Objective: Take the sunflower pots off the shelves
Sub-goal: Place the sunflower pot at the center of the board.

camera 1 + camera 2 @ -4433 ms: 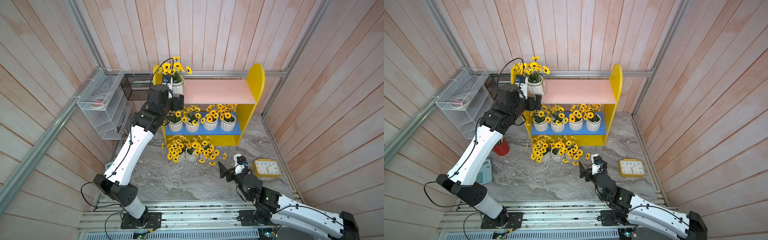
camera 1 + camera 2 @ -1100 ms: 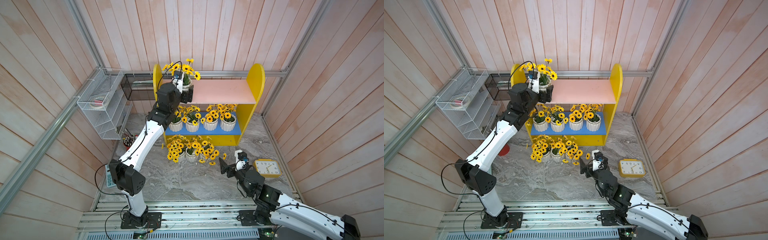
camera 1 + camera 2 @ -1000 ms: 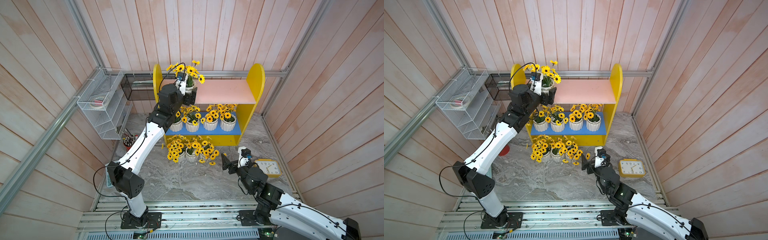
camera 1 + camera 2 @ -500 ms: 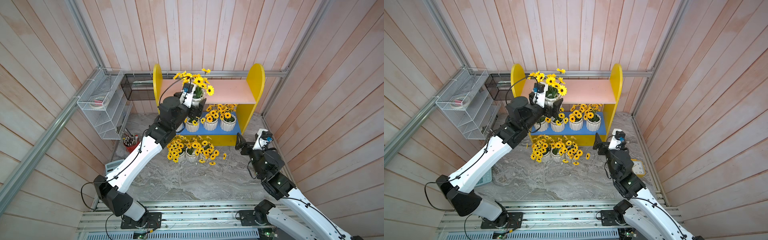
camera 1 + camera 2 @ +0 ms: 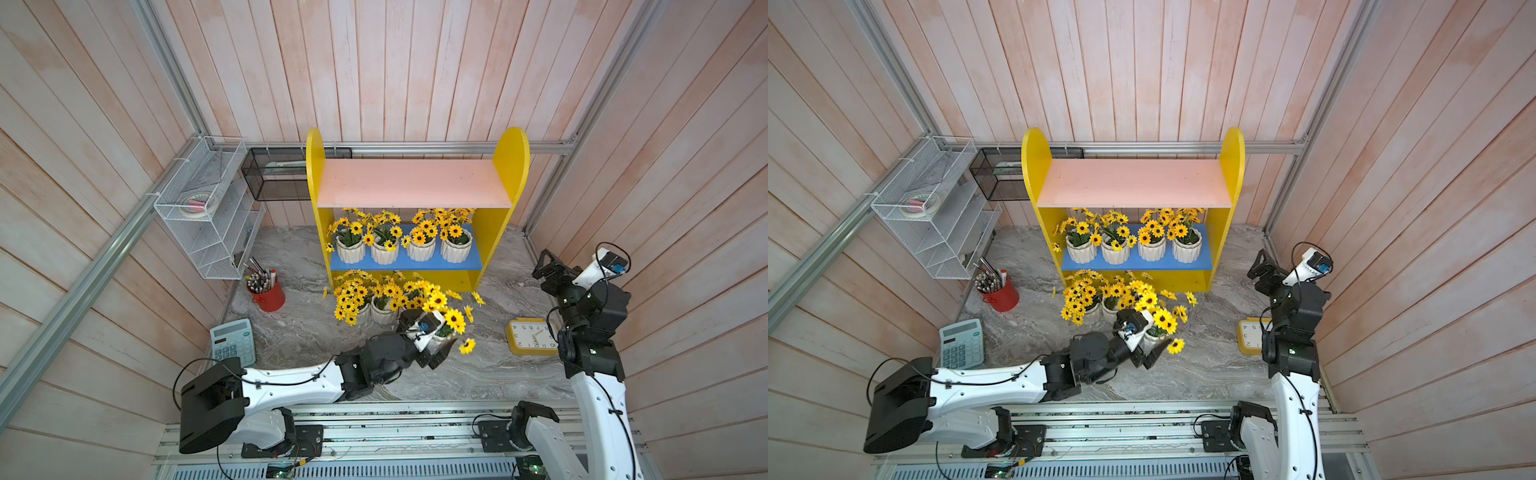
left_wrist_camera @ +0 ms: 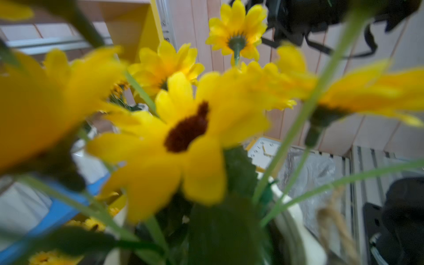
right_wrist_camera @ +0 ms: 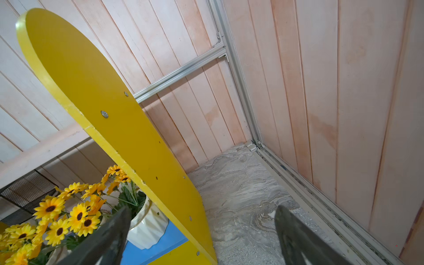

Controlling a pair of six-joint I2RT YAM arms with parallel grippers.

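The shelves stand against the back wall, with the pink upper board bare. Several sunflower pots line the blue lower board. More sunflower pots cluster on the floor in front. My left gripper is shut on one sunflower pot, in the air at the cluster's right end. Its blooms fill the left wrist view and hide the jaws. My right gripper hangs open and empty beside the yellow side panel.
A red pen cup and a calculator sit on the floor at the left. A yellow clock lies at the right, below my right arm. A white wire rack hangs on the left wall, and a black mesh basket on the back wall.
My left arm has carried the pot from the upper board down toward the floor by the cluster. My right arm has risen from the floor to the right of the shelves.
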